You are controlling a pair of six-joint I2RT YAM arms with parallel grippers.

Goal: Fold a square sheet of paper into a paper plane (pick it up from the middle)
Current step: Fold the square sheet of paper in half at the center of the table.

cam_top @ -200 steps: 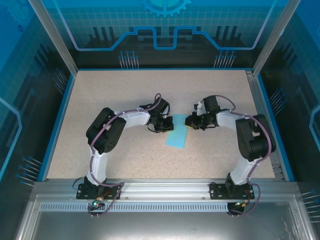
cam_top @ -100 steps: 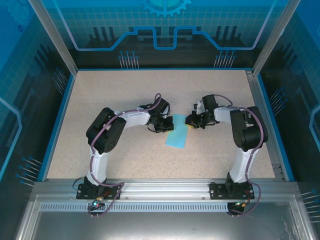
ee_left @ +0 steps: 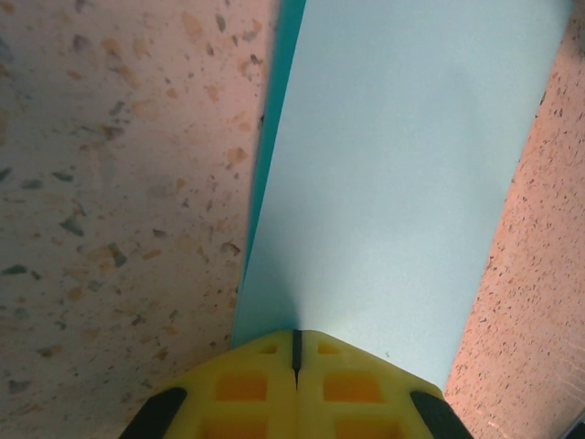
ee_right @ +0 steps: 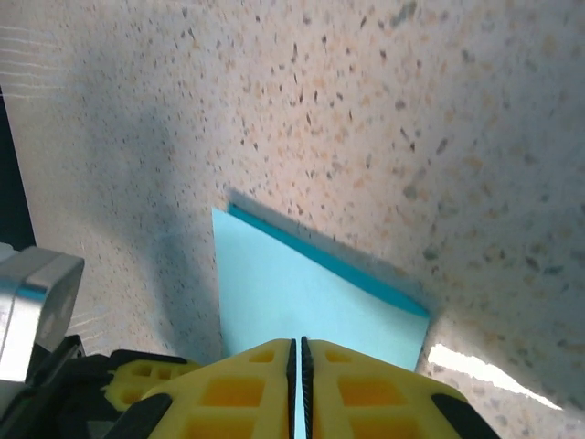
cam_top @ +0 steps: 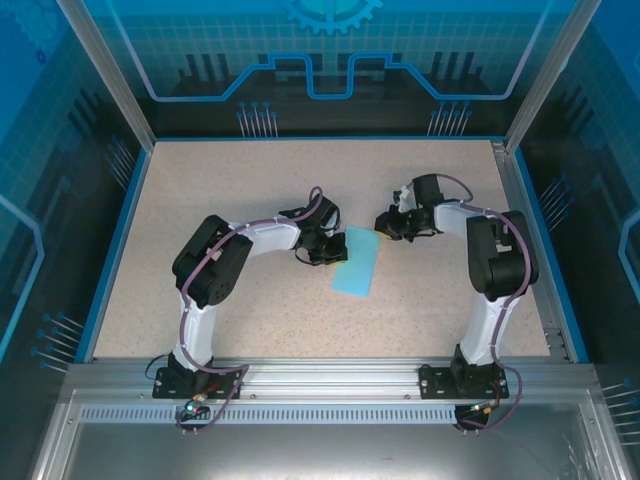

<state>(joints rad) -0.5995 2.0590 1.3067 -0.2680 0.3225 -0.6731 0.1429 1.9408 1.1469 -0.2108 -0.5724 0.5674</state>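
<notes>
Speckled beige tabletop [cam_top: 250, 190] inside blue printed walls [cam_top: 330, 60] and aluminium frame posts [cam_top: 105, 70].

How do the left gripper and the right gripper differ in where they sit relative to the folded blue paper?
The left gripper is at the paper's long left edge, while the right gripper is by its far right corner. The left gripper's fingers meet fully, whereas the right gripper's show a hairline slit. Both are shut, with yellow tips low at the paper's edge. Whether either one pinches the paper is unclear.
</notes>
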